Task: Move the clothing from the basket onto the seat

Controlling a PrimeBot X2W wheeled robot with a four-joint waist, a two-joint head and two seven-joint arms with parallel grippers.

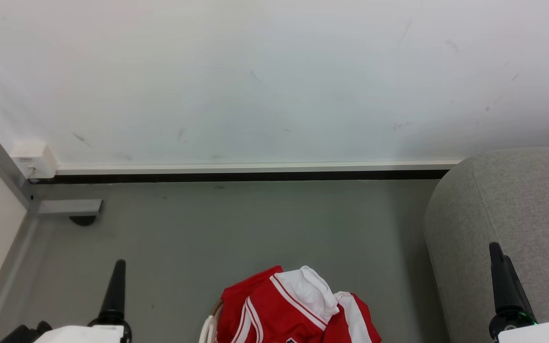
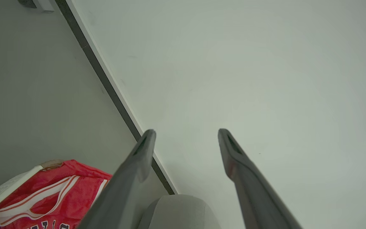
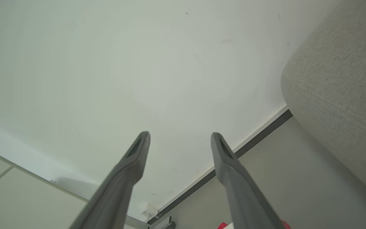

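Before you: clothing (image 1: 265, 314) bright red, white panels, thin white stripes; dark lettering, possibly navy, at cropped lower edge in your left wrist view. Beneath it, basket (image 2: 5, 190) white, brown rim band. At right, seat (image 1: 517, 214) light grey, flecked weave. Behind, floor (image 1: 255, 224) plain grey; wall (image 1: 255, 71) white, faint dark scuffs; skirting (image 1: 255, 168) white over black strip. Your left gripper (image 2: 185, 132) and right gripper (image 3: 180, 135): charcoal fingers.

One basket (image 1: 205, 332); one seat (image 1: 508, 214); one clothing pile (image 1: 293, 309), pieces uncountable; left gripper (image 2: 186, 132), right gripper (image 3: 179, 135): two fingers (image 2: 138, 159) each.
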